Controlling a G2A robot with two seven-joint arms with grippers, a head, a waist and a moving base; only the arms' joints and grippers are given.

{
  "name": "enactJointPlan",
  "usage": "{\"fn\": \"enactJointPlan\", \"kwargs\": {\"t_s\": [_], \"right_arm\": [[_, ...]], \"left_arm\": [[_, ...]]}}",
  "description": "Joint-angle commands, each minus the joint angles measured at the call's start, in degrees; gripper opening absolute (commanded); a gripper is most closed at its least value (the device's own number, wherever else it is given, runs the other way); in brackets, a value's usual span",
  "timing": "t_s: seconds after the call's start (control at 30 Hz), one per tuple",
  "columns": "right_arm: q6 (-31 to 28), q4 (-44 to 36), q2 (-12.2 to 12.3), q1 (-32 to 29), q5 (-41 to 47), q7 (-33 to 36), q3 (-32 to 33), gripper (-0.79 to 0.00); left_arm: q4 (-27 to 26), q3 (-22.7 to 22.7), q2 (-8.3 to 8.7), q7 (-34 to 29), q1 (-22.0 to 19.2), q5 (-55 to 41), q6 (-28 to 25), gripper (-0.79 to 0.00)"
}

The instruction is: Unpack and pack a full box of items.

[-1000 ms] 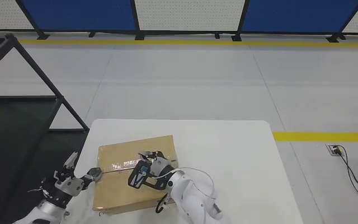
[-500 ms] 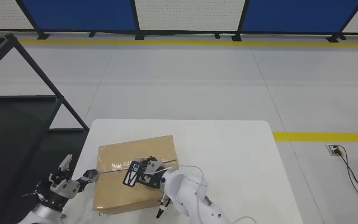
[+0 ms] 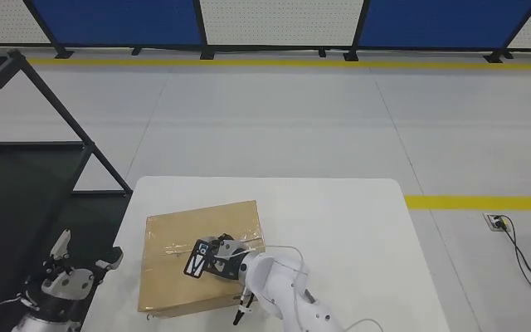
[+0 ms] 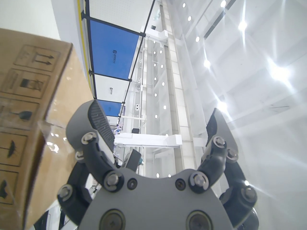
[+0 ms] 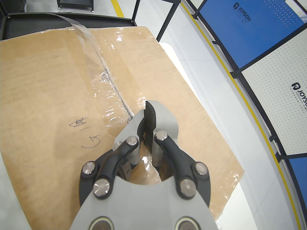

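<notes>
A sealed cardboard box (image 3: pixel 174 282) lies on the left part of the white table (image 3: pixel 340 241). Clear tape (image 5: pixel 100 68) runs along its top seam, wrinkled and lifted at the far edge. My right gripper (image 3: pixel 199 257) rests on the box top, shut, its tips (image 5: pixel 146 111) pressed to the seam at the tape's near end. My left gripper (image 3: pixel 85 252) is open and hangs off the table's left side, clear of the box. In the left wrist view its fingers (image 4: pixel 100 118) point up at the ceiling, with the printed box side (image 4: pixel 28 101) beside them.
A black metal rack (image 3: pixel 58 124) stands left of the table, just behind the box (image 5: pixel 72 17). Blue and white partition panels (image 3: pixel 274 21) line the back. The table's right half (image 3: pixel 348 274) is free room.
My left gripper has pulled back from the box's left edge, up and away off the table. My right gripper slid a little left along the seam, then held still.
</notes>
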Motion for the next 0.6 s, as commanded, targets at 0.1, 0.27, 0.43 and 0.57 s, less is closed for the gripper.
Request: {"fn": "enactJointPlan", "kwargs": {"t_s": [0.1, 0.27, 0.43, 0.57], "right_arm": [[-0.2, 0.1, 0.2, 0.1, 0.6, -0.4, -0.1, -0.785], [-0.4, 0.1, 0.5, 0.0, 0.9, -1.0, -0.3, -0.785], [-0.5, -0.6, 0.9, -0.4, 1.2, -1.5, -0.3, -0.785], [-0.6, -1.5, 1.2, -0.9, 1.3, -1.8, -0.3, -0.785]], "left_arm": [[-2.0, 2.4, -0.01, -1.2, 0.2, 2.0, 3.2, 0.0], [0.9, 7.8, -0.03, 0.3, -4.6, 5.6, 5.8, 0.0], [3.6, 11.3, -0.15, 1.2, -8.1, 8.2, 5.9, 0.0], [4.7, 11.8, -0.08, 0.6, -8.9, 9.5, 6.8, 0.0]]}}
